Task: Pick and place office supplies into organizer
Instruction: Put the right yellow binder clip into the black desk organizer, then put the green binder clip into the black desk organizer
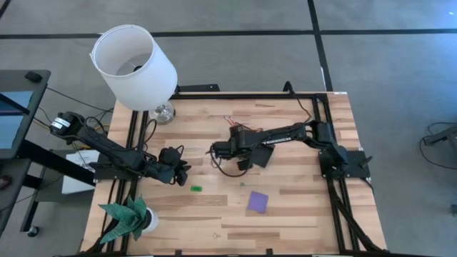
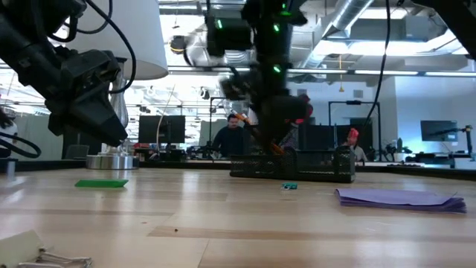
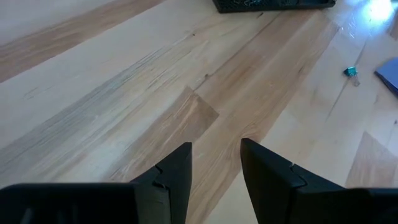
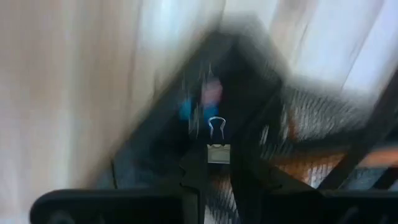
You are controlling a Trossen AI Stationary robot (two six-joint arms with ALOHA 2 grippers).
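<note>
The black organizer [image 1: 263,157] [image 2: 312,167] stands mid-table, partly under my right arm. My right gripper [image 4: 216,155] [image 1: 243,161] hangs over its left part, shut on a small binder clip [image 4: 217,149]; that view is blurred. An orange pencil [image 2: 279,147] sticks up from the organizer. A purple note pad [image 1: 258,201] [image 2: 401,197] lies flat toward the near right. A green piece [image 1: 196,188] lies on the wood near my left gripper [image 1: 176,170] [image 3: 216,168], which waits open at the table's left, holding nothing. A tiny teal clip [image 3: 351,71] [image 2: 289,186] lies in front of the organizer. My right gripper pinches the binder clip's light body [image 4: 217,153] between its two fingertips. The fingers come from above, slanting steeply down. The clip's wire loop [image 4: 216,126] sticks out past the fingertips toward the organizer below, and the clip is lifted clear.
A white-shaded lamp [image 1: 136,61] stands at the far left corner and a green paper plant [image 1: 128,218] at the near left. A loose metal clip [image 2: 59,259] lies at the near edge. People sit at desks in the room behind.
</note>
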